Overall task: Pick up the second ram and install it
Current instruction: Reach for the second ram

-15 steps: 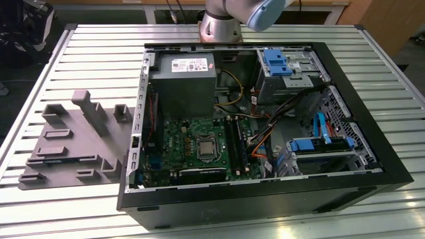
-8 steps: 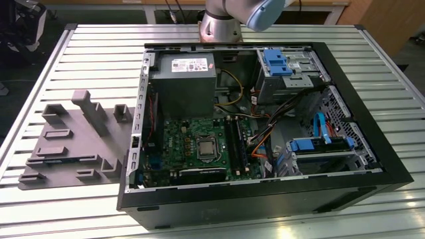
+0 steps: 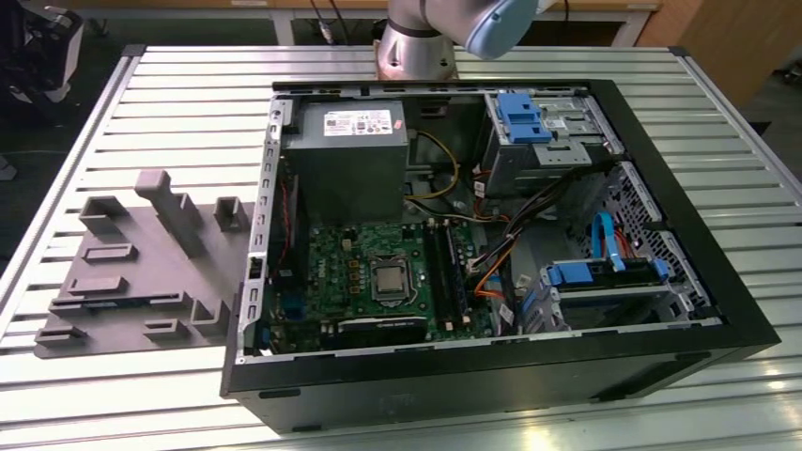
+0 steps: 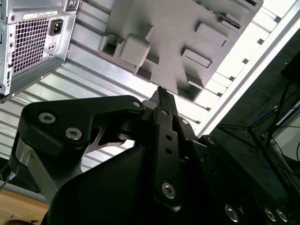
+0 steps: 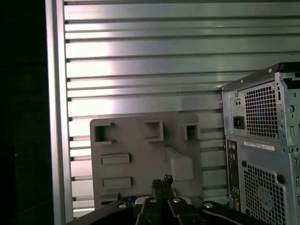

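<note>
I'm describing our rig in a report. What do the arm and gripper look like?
The arm is a silver-grey metal cylinder with a rounded light-blue joint cap. In the second wrist view, the gripper is matte black: flat, angular linkage plates dotted with silver screw heads, narrowing toward slim tips.

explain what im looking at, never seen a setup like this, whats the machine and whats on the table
A robot arm stands at a slatted metal table. The exterior view, from a camera off the arm, shows an open computer case with a green motherboard, and a grey fixture block at the exterior view's left. Both wrist views come from cameras on the arm, looking past its gripper at that block. The fingers look closed together, gripping nothing I can make out.
</note>
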Controlling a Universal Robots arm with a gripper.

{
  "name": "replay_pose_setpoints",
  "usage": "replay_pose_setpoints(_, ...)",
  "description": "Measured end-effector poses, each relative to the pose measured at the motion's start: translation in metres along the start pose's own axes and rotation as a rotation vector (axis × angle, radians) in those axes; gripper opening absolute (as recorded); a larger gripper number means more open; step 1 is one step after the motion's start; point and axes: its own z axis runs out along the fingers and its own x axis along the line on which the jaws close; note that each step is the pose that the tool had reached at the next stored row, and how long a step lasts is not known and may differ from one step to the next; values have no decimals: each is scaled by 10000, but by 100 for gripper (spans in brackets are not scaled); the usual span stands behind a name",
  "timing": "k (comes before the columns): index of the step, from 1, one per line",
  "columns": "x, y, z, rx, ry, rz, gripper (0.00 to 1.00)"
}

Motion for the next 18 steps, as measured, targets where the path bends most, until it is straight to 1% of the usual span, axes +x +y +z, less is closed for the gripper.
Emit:
replay_pose_setpoints(9,-4,-76,21,0,-1,0,11)
replay_pose_setpoints(18,-11,-177,30,0,-1,0,11)
